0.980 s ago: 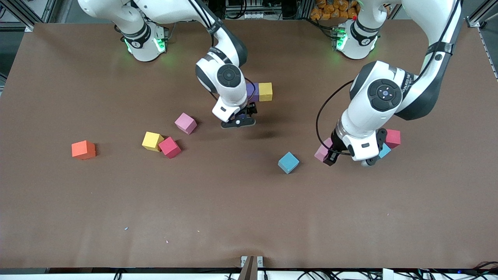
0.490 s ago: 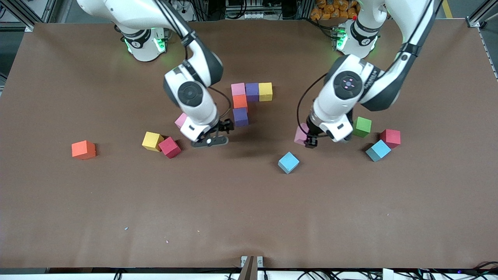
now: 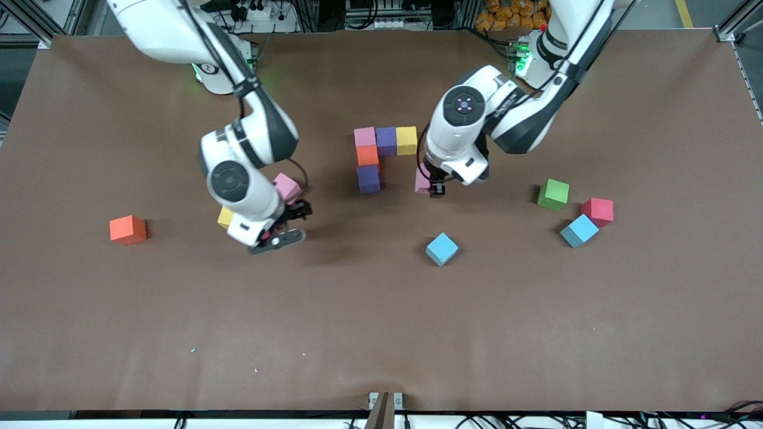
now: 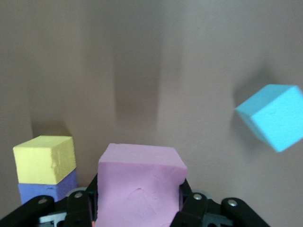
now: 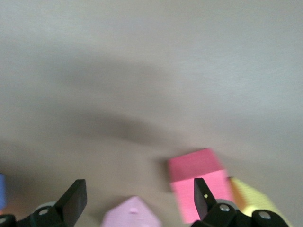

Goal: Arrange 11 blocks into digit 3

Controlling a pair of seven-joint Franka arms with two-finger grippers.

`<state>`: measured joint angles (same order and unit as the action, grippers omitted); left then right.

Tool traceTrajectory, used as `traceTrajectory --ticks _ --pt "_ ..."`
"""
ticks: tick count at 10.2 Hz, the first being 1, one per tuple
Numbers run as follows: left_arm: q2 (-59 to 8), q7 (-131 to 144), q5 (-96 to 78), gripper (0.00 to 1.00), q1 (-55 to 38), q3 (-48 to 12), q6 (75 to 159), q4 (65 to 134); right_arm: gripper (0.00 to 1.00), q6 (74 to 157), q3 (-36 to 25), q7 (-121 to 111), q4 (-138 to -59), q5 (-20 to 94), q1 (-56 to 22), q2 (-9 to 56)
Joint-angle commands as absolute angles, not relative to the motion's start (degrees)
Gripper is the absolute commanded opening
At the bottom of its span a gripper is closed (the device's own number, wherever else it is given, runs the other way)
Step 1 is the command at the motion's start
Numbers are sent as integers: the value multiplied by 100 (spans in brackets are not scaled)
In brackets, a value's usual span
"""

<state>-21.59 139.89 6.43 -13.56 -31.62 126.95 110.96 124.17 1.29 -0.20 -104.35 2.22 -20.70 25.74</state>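
Observation:
Five blocks form a group mid-table: pink (image 3: 365,136), purple (image 3: 386,140) and yellow (image 3: 407,140) in a row, with orange (image 3: 368,155) and purple (image 3: 368,178) below the pink. My left gripper (image 3: 433,187) is shut on a pink block (image 3: 421,180) (image 4: 139,184), well above the table beside the yellow (image 4: 45,158) and purple (image 4: 45,191) blocks. My right gripper (image 3: 290,213) (image 5: 138,198) is open over loose pink (image 3: 287,186) (image 5: 132,216), red (image 5: 199,184) and yellow (image 3: 225,217) blocks, holding nothing.
An orange block (image 3: 127,229) lies toward the right arm's end. A light blue block (image 3: 442,248) (image 4: 274,123) sits nearer the camera than the group. Green (image 3: 553,194), red (image 3: 598,211) and light blue (image 3: 579,230) blocks lie toward the left arm's end.
The left gripper carried its pink block from beside the red and blue blocks to next to the group. The right gripper left the group and moved over the loose pink, red and yellow blocks.

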Motion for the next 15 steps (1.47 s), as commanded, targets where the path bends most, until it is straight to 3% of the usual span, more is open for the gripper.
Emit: traceTrajectory --ticks 1,3,7,15 --pt "-2669 14657 1025 0 -1633 -3120 12788 11013 100 12410 220 -666 -10713 -235 -1689 2417" --pt "-3267 15736 1737 0 -1845 -3111 12788 10645 100 12681 220 -721 -11177 -413 -1661 2181" --pt "-3795 16276 2021 0 -2152 -3059 12779 10179 100 13788 237 -967 -11803 -448 -1775 2223" --pt "-3885 17191 2505 0 -2584 -2865 12779 10081 100 14220 229 -976 -11804 -888 -1775 2583"
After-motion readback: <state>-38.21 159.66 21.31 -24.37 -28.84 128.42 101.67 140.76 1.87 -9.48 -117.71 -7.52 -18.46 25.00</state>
